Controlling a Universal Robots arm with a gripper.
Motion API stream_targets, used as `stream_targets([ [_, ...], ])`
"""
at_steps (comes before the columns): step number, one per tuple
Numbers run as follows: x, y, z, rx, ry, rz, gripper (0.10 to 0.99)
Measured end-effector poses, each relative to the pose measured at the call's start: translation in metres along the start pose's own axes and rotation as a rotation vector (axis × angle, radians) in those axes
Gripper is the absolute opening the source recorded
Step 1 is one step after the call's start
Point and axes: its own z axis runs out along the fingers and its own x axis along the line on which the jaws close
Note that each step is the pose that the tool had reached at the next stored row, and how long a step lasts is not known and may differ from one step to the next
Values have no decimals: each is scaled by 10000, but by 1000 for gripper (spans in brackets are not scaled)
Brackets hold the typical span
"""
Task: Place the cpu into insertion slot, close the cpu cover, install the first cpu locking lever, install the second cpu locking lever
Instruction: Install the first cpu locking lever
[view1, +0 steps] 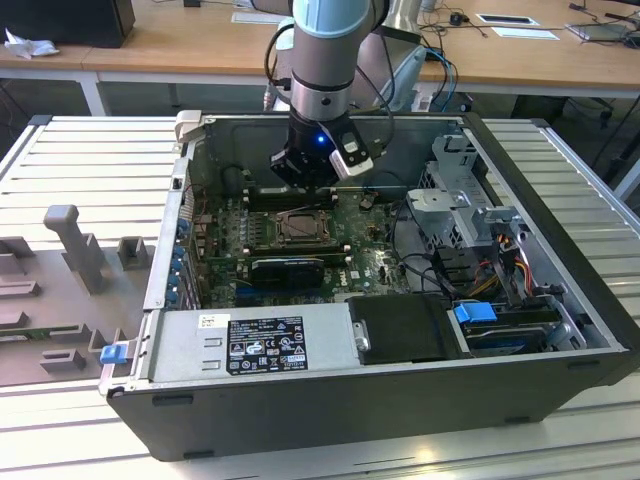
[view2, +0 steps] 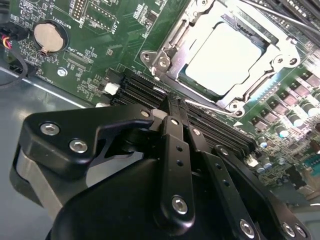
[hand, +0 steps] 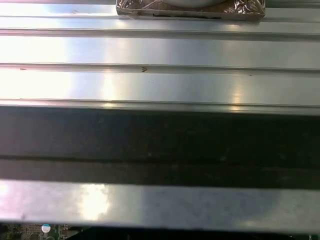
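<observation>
Standing by the open PC case (view1: 560, 300), with the slot (view1: 297, 228) on the green board (view1: 365, 262) as my reference: off to the exterior view's left of it, outside the case, grey fixtures (view1: 75, 245) sit on the ribbed table (view1: 90, 160). The cpu (view2: 227, 57) is already seated in the slot, and the cover (view2: 180, 37) lies flat around it. The gripper (view1: 312, 180) hangs just behind the slot, fingers (view2: 175, 107) pressed together on nothing. To the right of the slot there's a drive cage (view1: 470, 215).
</observation>
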Motion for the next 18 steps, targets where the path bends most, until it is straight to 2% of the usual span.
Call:
stream_targets([
  [18, -32, -25, 60, 1, 17, -156, 106],
])
